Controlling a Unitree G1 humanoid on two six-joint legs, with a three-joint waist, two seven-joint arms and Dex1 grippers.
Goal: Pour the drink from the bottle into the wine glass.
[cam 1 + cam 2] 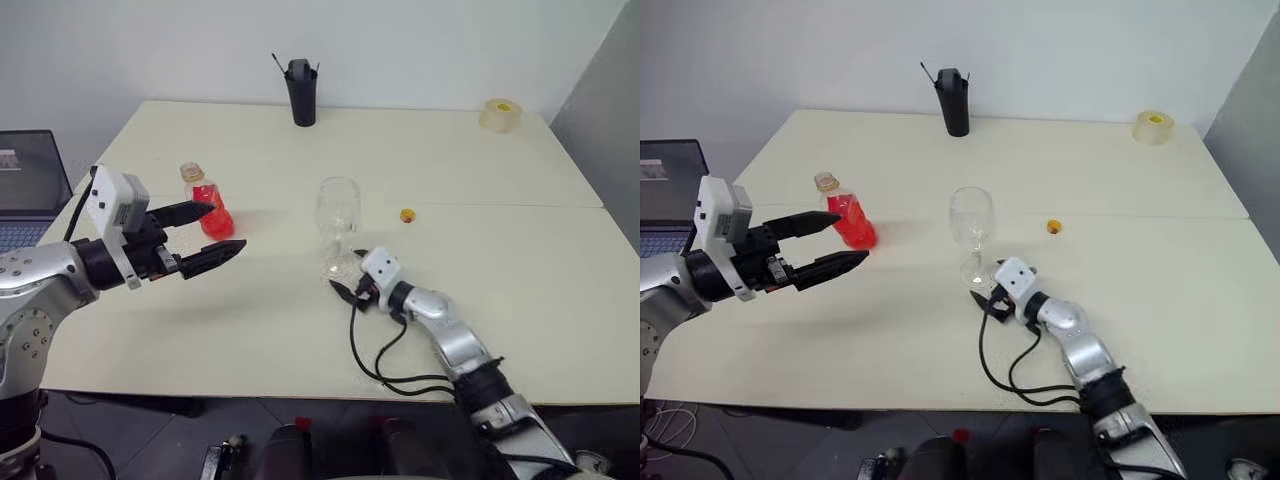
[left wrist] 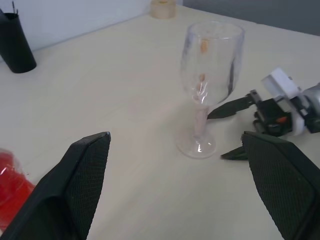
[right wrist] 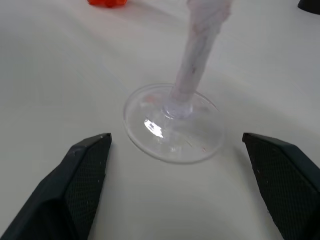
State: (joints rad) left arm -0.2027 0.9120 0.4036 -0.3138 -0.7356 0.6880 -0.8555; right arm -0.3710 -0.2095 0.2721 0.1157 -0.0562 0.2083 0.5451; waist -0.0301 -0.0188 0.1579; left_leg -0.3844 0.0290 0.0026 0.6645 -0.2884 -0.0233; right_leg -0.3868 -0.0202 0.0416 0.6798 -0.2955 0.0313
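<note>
Right gripper (image 1: 346, 284): set low on the table (image 1: 520, 260), fingers spread wide, nothing held, foot of the wine glass (image 1: 338, 226) just ahead. Wine glass: upright, empty, mid-table. Left gripper (image 1: 212, 232): raised, fingers apart, empty. Bottle (image 1: 205, 202): uncapped, red drink (image 1: 212, 215) inside, standing just beyond the left fingertips. Yellow cap (image 1: 407, 214): beside the glass.
</note>
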